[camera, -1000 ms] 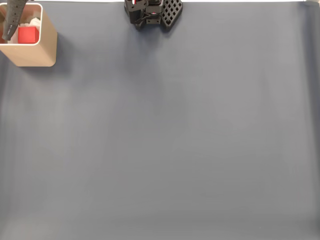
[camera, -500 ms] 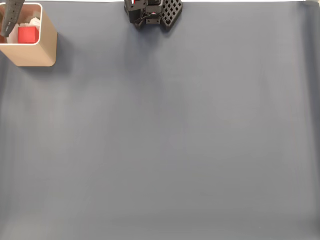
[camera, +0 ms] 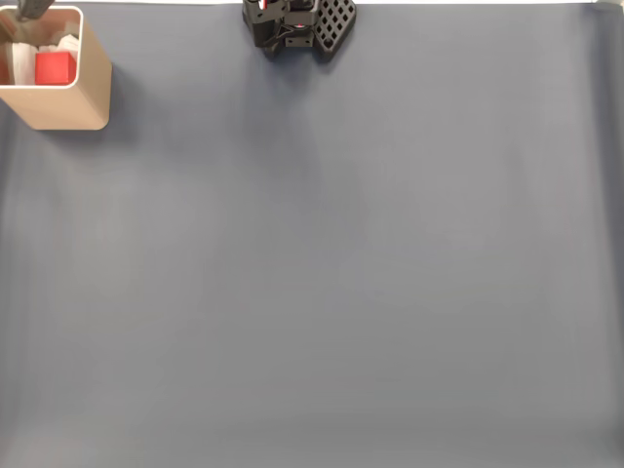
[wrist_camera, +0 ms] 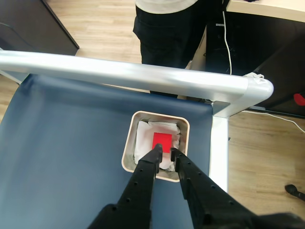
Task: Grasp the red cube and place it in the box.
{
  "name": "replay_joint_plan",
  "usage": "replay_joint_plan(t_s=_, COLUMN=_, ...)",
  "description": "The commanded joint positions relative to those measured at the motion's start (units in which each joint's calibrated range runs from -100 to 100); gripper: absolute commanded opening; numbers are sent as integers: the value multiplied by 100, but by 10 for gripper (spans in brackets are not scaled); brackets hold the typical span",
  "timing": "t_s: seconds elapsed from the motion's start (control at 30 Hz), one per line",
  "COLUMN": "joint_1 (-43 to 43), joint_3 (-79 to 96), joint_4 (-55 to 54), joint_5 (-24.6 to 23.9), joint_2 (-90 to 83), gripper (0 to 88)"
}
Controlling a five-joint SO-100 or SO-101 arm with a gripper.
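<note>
The red cube point(camera: 55, 68) lies inside the beige box point(camera: 73, 109) at the top left corner of the fixed view, on white padding. In the wrist view the red cube point(wrist_camera: 161, 141) rests flat in the middle of the box point(wrist_camera: 127, 151). My gripper point(wrist_camera: 165, 152) hovers above the box's near side, and its two dark fingers stand a narrow gap apart with nothing between them. In the fixed view a dark tip of the gripper point(camera: 33, 8) shows at the top edge over the box.
The arm's black base point(camera: 297, 24) sits at the top middle of the blue-grey mat point(camera: 322, 273). In the wrist view a silver rail point(wrist_camera: 128, 74) borders the table just beyond the box, and a person point(wrist_camera: 167, 24) stands behind it.
The gripper has pulled up and away from the box, sliding toward the top edge of the fixed view. The red cube stays where it was inside the box.
</note>
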Motion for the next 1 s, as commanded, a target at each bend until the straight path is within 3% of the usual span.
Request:
replay_joint_plan(t_s=0.0, joint_1=-219, joint_3=-297, joint_4=26, joint_5=88, joint_2=-230, gripper=0)
replay_joint_plan(t_s=0.27, joint_1=-986, joint_3=-297, joint_4=-31, joint_5=249, joint_2=-212, gripper=0)
replay_joint_plan(t_s=0.97, joint_1=-4019, joint_3=177, joint_4=-818, joint_5=361, joint_2=-178, gripper=0)
